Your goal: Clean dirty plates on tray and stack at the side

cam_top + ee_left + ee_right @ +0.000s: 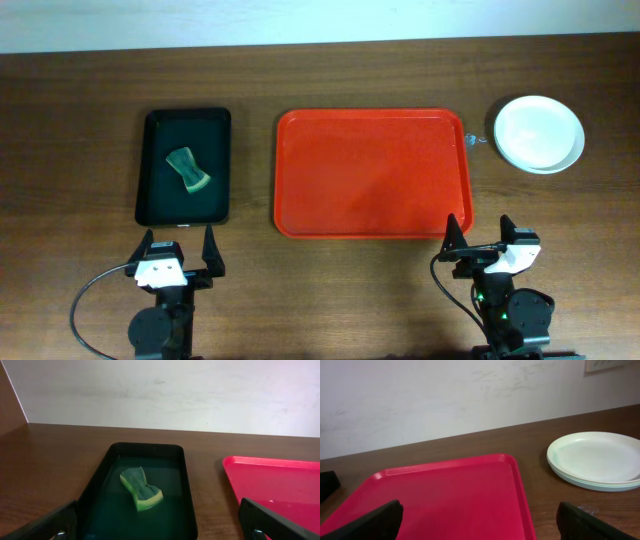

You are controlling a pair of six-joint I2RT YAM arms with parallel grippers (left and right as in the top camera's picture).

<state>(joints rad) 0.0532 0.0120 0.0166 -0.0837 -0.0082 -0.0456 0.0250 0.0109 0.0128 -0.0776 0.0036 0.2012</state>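
The red tray lies in the middle of the table with nothing on it; it also shows in the right wrist view and in the left wrist view. The plates sit stacked to the right of the tray, a pale one on top; the right wrist view shows the stack's layered rims. My left gripper is open and empty just in front of the black tray. My right gripper is open and empty at the red tray's front right corner.
A smaller black tray at the left holds a green-and-yellow sponge, also seen in the left wrist view. A small crumpled scrap lies between the red tray and the plates. A pale wall runs behind the table.
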